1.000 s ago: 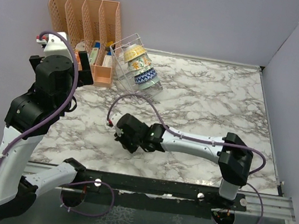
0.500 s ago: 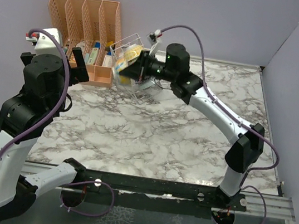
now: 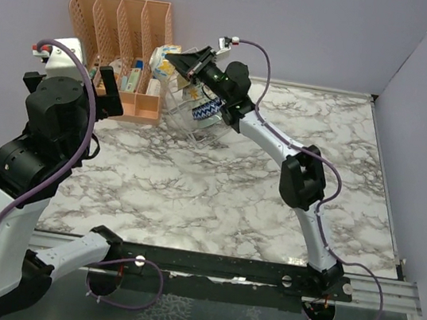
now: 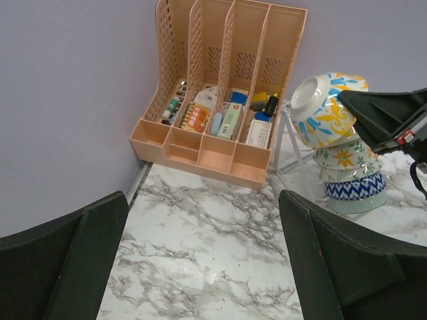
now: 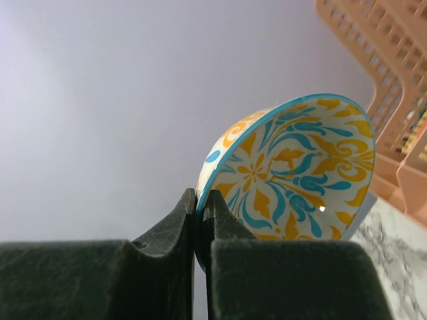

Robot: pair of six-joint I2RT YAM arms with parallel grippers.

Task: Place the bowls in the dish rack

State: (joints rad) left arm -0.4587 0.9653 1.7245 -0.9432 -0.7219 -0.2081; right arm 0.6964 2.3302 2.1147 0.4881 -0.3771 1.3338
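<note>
One bowl (image 5: 293, 173) is pinched by right gripper (image 5: 200, 200); four bowls (image 4: 353, 188) are stacked, seemingly in dish rack (image 3: 202, 130). Left gripper (image 4: 203, 200) is spread open.

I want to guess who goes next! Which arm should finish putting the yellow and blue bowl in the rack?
The right one. The right gripper pinches the bowl by its rim, at the rack; the left gripper is open, empty and farther off.
</note>
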